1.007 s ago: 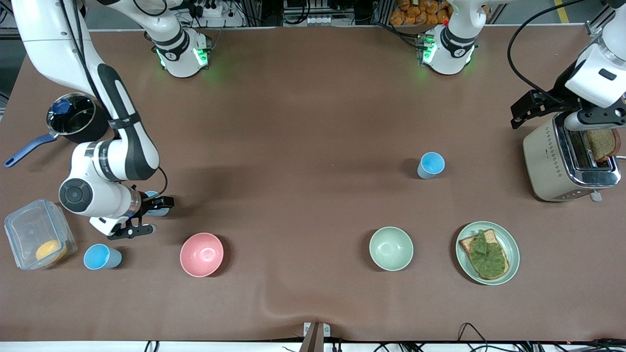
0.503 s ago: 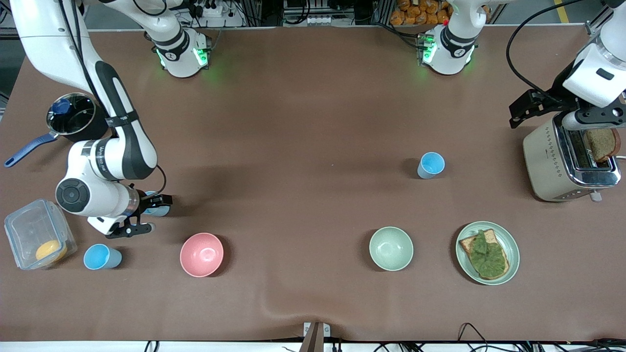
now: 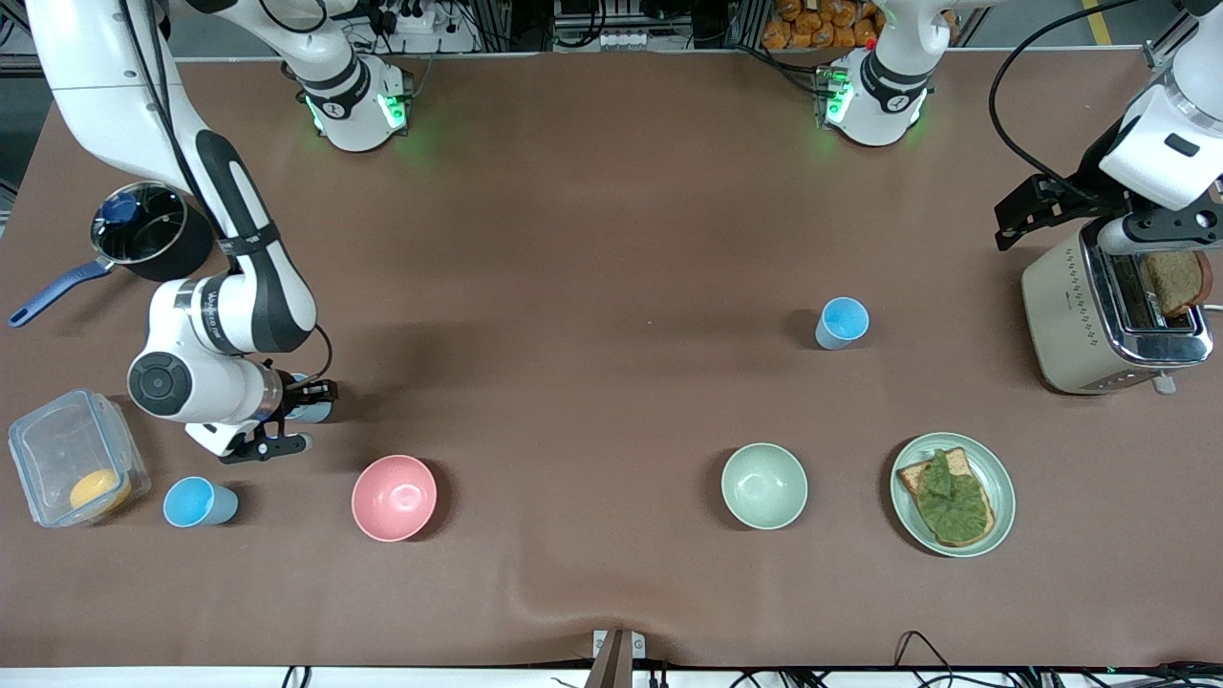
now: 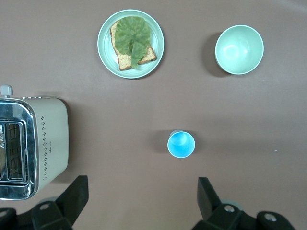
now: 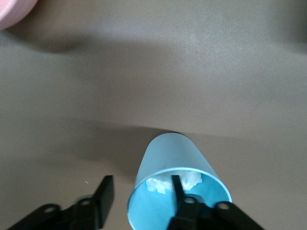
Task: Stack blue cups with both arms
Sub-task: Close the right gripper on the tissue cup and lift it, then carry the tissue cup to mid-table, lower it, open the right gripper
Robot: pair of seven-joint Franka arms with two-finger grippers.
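Nearest the front camera, toward the right arm's end of the table, a blue cup (image 3: 199, 503) stands upright with its mouth up, between a clear plastic container (image 3: 76, 458) and a pink bowl (image 3: 394, 497). Farther along the same row sit a pale green bowl (image 3: 763, 485) and a plate (image 3: 998, 478) carrying toast under a green leaf.

A little farther from the camera, the right gripper (image 3: 291, 417) is low over the table beside that first cup, and a second blue cup (image 3: 313, 411) shows only as a pale sliver between its black fingers. The right wrist view tells more — this cup (image 5: 177, 184) is upright, seen at an angle with its open mouth turned toward the wrist camera. One finger (image 5: 180, 191) reaches inside the rim while the other (image 5: 104, 191) stays outside the wall, with a gap between it and the cup. The fingers are spread, and something white lies inside the cup.

Farther still, near mid-table, a third blue cup (image 3: 842, 322) stands upright, well apart from the others. The left wrist view looks straight down into its mouth (image 4: 181, 143), with the spread fingers of the left gripper (image 4: 141, 199) wide on either side.

The left gripper (image 3: 1027, 210) waits over a toaster (image 3: 1080, 315) at the left arm's end — a saucepan (image 3: 143, 229) sits at the other end.
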